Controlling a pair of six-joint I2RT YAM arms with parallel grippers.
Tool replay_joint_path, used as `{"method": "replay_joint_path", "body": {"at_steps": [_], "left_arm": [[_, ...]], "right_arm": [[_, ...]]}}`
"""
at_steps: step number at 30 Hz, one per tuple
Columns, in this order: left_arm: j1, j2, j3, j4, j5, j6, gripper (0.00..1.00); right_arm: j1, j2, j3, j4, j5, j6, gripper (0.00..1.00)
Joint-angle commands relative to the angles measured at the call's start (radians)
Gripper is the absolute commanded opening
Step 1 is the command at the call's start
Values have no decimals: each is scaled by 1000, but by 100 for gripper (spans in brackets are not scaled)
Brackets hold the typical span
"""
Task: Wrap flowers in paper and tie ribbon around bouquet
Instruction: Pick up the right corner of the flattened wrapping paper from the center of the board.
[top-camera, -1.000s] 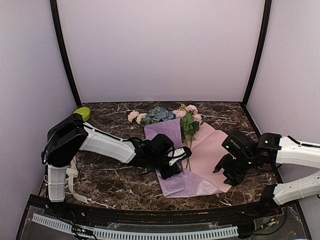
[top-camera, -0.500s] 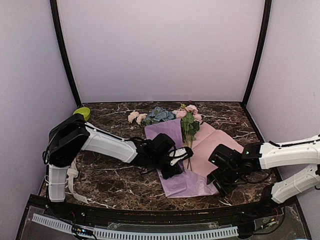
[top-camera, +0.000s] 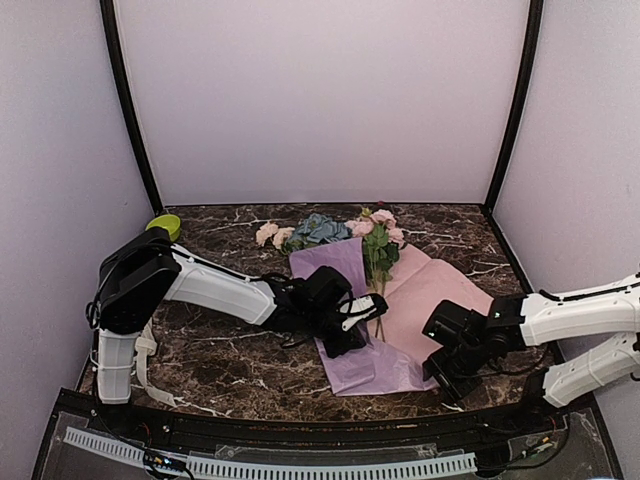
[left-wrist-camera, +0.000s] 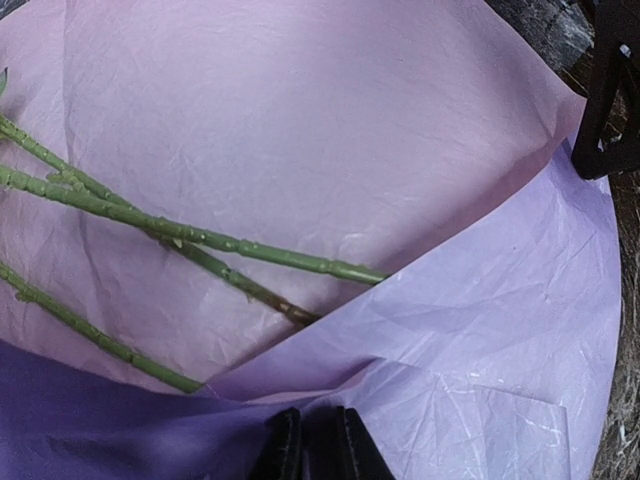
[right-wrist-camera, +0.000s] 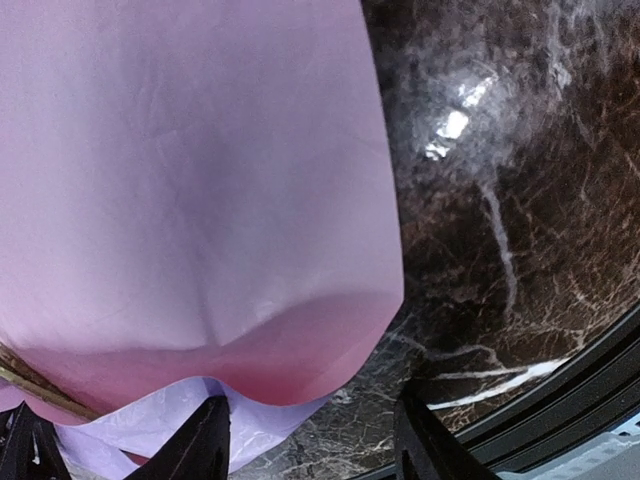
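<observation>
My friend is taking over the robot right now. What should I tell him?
Left gripper: shut on a lilac fold of the paper, held over the stems.
Right gripper: open, fingers either side of the paper's near corner.
Pink flowers lie on the paper, more behind it on the table; ribbon beside the left arm base.
Done: first fold begun.
Left: finish wrapping, tie ribbon.

No legible writing
Nothing can be read on the creased lilac-and-pink paper sheet (top-camera: 432, 300) or the dark marbled desk (top-camera: 230, 362).
</observation>
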Motion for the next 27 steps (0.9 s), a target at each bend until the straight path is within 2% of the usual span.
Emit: {"method": "replay_joint_path", "body": {"at_steps": [1, 4, 8, 10, 16, 20, 24, 27], "left_arm": [[-9, 36, -6, -91, 29, 9, 12], [-9, 35, -6, -93, 33, 7, 13], [-9, 35, -2, -98, 28, 13, 12], [-8, 36, -2, -99, 24, 16, 13], [-9, 36, -4, -106, 21, 21, 12], [-9, 36, -1, -108, 21, 21, 12], [-9, 38, -3, -104, 17, 24, 12], [-9, 42, -1, -105, 14, 25, 12]], "right_arm": [[6, 7, -76, 64, 52, 69, 56], [5, 22, -79, 84, 40, 54, 53], [-13, 4, -60, 28, 94, 17, 26], [-32, -10, -74, 35, 101, -5, 18], [-67, -14, -86, 56, 100, -61, 13], [-84, -26, -72, 46, 128, -103, 0], [-87, -21, -15, 25, 174, -200, 0], [-78, 28, 103, -49, 233, -340, 0]]}}
